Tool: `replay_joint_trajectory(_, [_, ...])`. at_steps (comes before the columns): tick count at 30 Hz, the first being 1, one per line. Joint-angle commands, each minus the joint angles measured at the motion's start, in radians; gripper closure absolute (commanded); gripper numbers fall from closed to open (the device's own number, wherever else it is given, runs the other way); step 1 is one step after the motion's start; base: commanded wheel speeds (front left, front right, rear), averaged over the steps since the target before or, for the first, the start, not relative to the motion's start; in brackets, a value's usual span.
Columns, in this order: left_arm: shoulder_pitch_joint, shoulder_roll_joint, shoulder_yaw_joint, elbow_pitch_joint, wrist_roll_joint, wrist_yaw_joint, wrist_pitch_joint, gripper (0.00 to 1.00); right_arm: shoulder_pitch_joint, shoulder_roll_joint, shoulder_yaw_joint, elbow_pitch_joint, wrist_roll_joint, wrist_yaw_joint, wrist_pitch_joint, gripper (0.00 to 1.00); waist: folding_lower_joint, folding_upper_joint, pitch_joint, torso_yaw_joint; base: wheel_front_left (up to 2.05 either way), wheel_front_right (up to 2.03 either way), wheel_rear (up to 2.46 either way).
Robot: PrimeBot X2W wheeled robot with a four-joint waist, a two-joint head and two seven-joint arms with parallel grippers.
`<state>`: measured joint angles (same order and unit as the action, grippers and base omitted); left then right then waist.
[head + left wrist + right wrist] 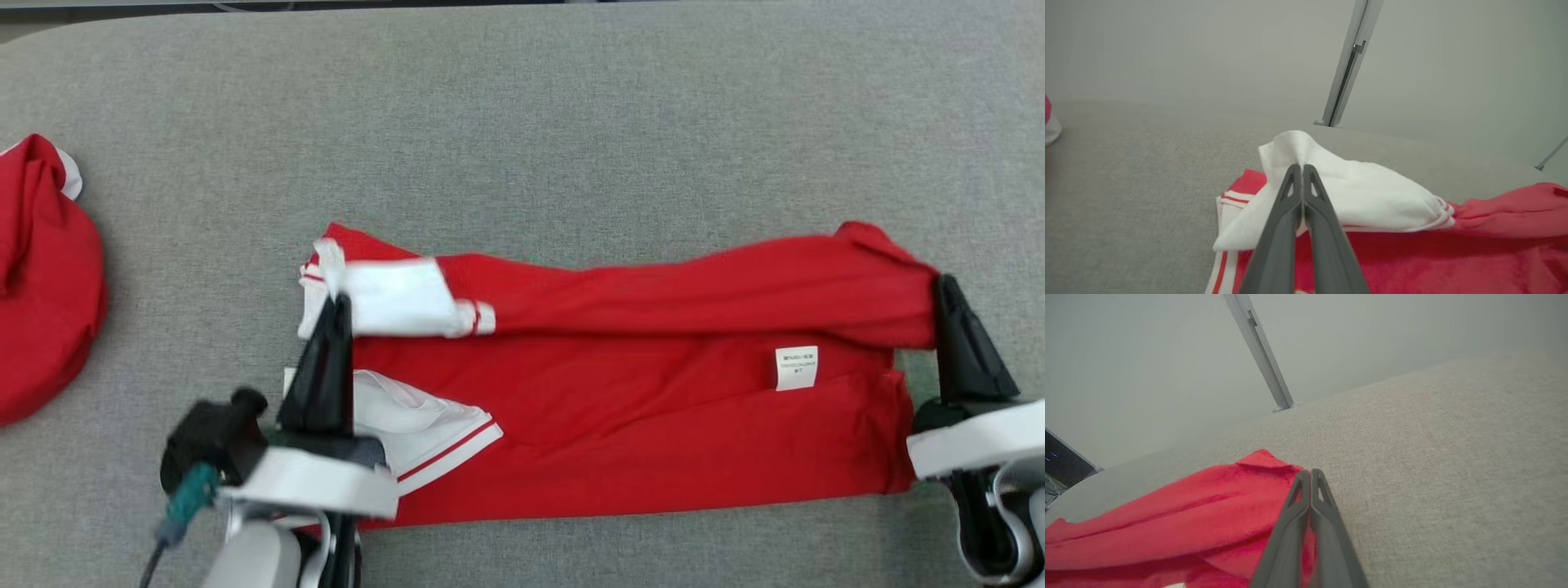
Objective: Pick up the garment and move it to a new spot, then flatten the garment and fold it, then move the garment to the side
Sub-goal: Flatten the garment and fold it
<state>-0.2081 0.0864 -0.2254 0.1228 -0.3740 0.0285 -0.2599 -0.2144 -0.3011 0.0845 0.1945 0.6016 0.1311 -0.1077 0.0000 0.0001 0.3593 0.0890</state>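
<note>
The red shirt (620, 392) lies lengthwise between the hands: the left hand (340, 304) pinches its white sleeve (396, 296), the right hand (945, 284) pinches the opposite red edge.

Head looks down; 2 wrist views close, share garment (653, 408).

Grey fabric table (571, 122) carries the red garment (637, 425) and another red cloth (41, 310)
</note>
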Motion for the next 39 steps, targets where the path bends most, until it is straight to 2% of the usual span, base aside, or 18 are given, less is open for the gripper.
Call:
replay_joint_trajectory(1, [0.057, -0.001, 0.001, -0.028, -0.022, 0.02, 0.009, 1.0, 0.028, 0.005, -0.003, 0.001, 0.011, -0.001, -0.015, 1.0, 0.0, -0.0001, -0.004, 0.007, 0.0, 0.0, 0.0])
replay_joint_trajectory(4, [0.143, -0.01, 0.0, -0.049, -0.059, 0.038, 0.025, 1.0, 0.069, 0.02, -0.011, 0.003, 0.025, -0.001, -0.028, 1.0, 0.0, -0.0001, -0.009, 0.012, 0.0, 0.0, 0.0])
replay_joint_trajectory(8, [0.181, -0.017, -0.015, -0.017, -0.11, 0.023, 0.06, 1.0, 0.102, 0.033, 0.005, 0.003, 0.026, -0.001, -0.028, 1.0, 0.0, -0.0001, -0.014, 0.018, 0.0, 0.0, 0.0])
replay_joint_trajectory(9, [0.184, -0.018, -0.013, 0.0, -0.123, 0.022, 0.07, 0.97, 0.114, 0.033, 0.007, 0.005, 0.02, -0.001, -0.031, 0.75, 0.0, -0.0001, -0.019, 0.018, 0.0, 0.0, 0.0])
replay_joint_trajectory(10, [0.185, -0.016, -0.015, 0.019, -0.128, 0.024, 0.079, 0.0, 0.124, 0.037, 0.009, 0.005, 0.015, -0.001, -0.033, 0.55, 0.0, -0.0001, -0.025, 0.017, 0.0, 0.0, 0.0])
replay_joint_trajectory(11, [0.182, -0.017, -0.014, 0.029, -0.142, 0.017, 0.075, 0.0, 0.133, 0.041, 0.008, 0.0, 0.005, -0.001, -0.039, 0.0, 0.0, -0.0001, -0.03, 0.015, 0.0, 0.0, 0.0])
replay_joint_trajectory(13, [0.18, -0.018, -0.012, 0.039, -0.143, 0.019, 0.072, 0.0, 0.14, 0.036, 0.005, -0.007, -0.023, -0.001, -0.045, 0.0, 0.0, -0.0001, -0.035, 0.013, 0.0, 0.0, 0.0])
replay_joint_trajectory(21, [0.173, 0.025, 0.024, -0.023, -0.012, 0.104, 0.003, 0.0, 0.219, 0.086, -0.075, -0.165, -0.23, -0.001, -0.081, 0.0, 0.0, -0.0001, -0.093, -0.018, 0.0, 0.0, 0.0])
replay_joint_trajectory(26, [0.155, 0.06, 0.067, -0.075, 0.031, 0.109, -0.004, 0.0, 0.237, 0.13, -0.123, -0.28, -0.351, 0.0, -0.026, 0.0, 0.0, -0.0001, -0.14, -0.045, 0.0, 0.0, 0.0])
replay_joint_trajectory(32, [0.201, 0.084, 0.066, -0.118, 0.077, 0.139, -0.001, 0.0, 0.282, 0.159, -0.112, -0.337, -0.409, -0.001, 0.043, 0.0, 0.0, -0.0001, -0.204, -0.061, 0.0, 0.0, 0.0])
replay_joint_trajectory(39, [0.245, 0.095, 0.057, -0.12, 0.082, 0.149, 0.011, 0.0, 0.329, 0.175, -0.104, -0.353, -0.397, -0.001, 0.072, 0.0, 0.0, -0.0001, -0.229, -0.059, 0.0, 0.0, 0.0])
